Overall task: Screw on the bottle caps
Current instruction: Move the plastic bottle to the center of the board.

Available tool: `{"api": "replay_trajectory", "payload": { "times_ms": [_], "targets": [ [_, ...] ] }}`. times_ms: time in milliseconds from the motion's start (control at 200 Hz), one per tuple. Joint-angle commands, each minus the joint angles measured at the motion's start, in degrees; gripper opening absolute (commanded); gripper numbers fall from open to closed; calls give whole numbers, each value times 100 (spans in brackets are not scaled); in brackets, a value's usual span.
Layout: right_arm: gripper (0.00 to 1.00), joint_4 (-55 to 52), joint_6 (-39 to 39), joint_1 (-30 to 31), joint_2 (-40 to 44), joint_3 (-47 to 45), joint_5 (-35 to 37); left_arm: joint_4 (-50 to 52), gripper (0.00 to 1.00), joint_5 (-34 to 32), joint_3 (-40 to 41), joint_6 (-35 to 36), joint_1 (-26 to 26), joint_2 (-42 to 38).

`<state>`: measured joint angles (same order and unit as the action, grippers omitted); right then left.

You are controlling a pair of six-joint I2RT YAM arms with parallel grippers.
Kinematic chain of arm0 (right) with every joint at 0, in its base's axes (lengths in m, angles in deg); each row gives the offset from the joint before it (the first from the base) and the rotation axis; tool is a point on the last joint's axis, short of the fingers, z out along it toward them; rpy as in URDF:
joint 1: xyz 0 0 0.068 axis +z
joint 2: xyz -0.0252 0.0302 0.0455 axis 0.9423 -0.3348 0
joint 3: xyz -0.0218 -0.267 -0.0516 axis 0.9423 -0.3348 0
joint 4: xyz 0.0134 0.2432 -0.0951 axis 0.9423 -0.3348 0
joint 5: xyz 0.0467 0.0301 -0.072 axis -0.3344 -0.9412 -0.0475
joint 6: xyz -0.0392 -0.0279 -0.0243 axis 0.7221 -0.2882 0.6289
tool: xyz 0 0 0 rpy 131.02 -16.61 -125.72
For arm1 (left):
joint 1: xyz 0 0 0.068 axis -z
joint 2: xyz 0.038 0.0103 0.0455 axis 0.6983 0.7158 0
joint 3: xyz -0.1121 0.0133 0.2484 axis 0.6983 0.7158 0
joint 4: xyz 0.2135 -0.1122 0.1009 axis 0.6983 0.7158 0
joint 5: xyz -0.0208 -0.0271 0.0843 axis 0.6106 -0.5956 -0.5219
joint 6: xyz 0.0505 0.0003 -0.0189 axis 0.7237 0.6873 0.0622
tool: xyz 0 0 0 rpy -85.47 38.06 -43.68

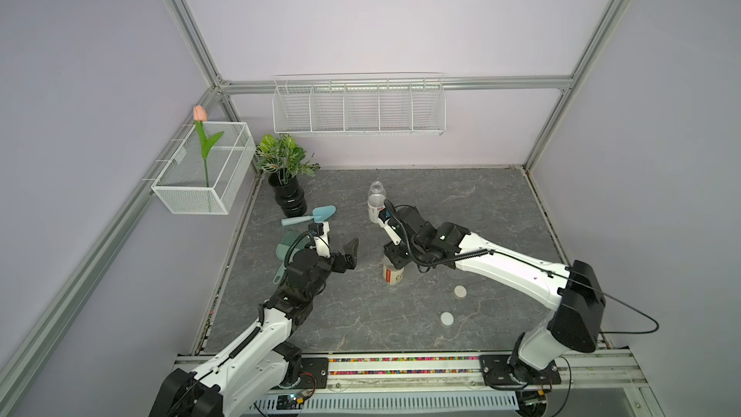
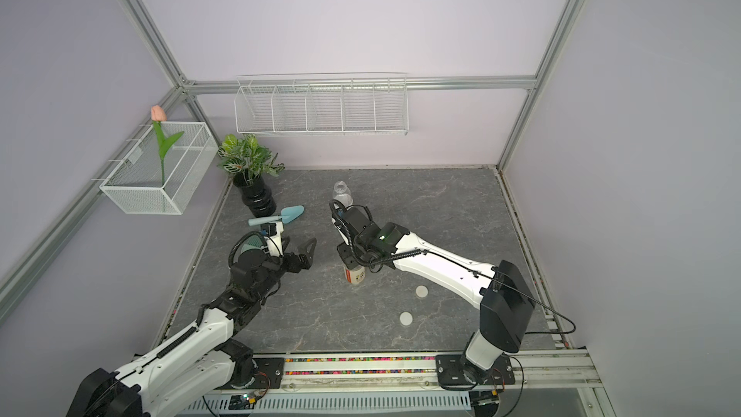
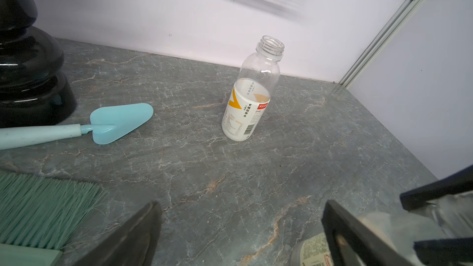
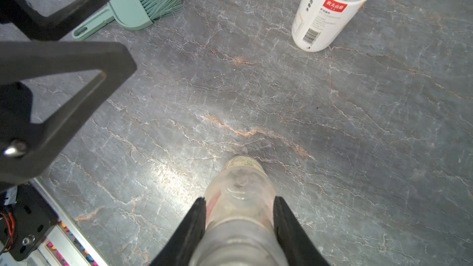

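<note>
Two white bottle caps [image 1: 460,291] [image 1: 446,318] lie flat on the grey table, near its front right; both top views show them [image 2: 422,291] [image 2: 405,318]. An uncapped clear bottle [image 1: 377,198] with a white, orange-marked label stands at the back [image 3: 249,98]. A second uncapped bottle [image 1: 393,274] with red print stands mid-table. My right gripper [image 4: 239,199] reaches down over it, its fingers pressed against the bottle's [image 4: 240,188] shoulders. My left gripper [image 1: 352,254] hovers wide open to the left of that bottle, holding nothing [image 3: 242,203].
A black ribbed vase [image 1: 288,194] with a plant stands at the back left. A blue trowel [image 1: 310,215] and a green brush [image 1: 286,250] lie beside my left arm. A mesh basket [image 1: 204,170] and a wire rack [image 1: 359,106] hang on the walls.
</note>
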<state>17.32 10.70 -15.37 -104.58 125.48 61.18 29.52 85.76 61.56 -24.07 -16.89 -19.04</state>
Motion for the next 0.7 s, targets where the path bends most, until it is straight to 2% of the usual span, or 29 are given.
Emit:
{"api": "replay_trajectory", "payload": {
  "times_ms": [0, 105, 305, 520, 695],
  "targets": [
    [47, 109, -311, 60, 98, -247, 106, 70, 99, 147, -59, 213, 17, -94],
    [59, 117, -334, 69, 202, -335, 148, 86, 100, 172, -34, 240, 19, -213],
    [72, -155, -305, 69, 396, -220, 272, 83, 100, 298, -37, 225, 14, -234],
    [75, -615, -480, 60, 1132, -446, 200, -73, 100, 608, -50, 178, 12, -98],
    [76, -608, -802, 64, 2441, -1445, -370, 26, 100, 770, -78, -62, 20, -108]
  ]
}}
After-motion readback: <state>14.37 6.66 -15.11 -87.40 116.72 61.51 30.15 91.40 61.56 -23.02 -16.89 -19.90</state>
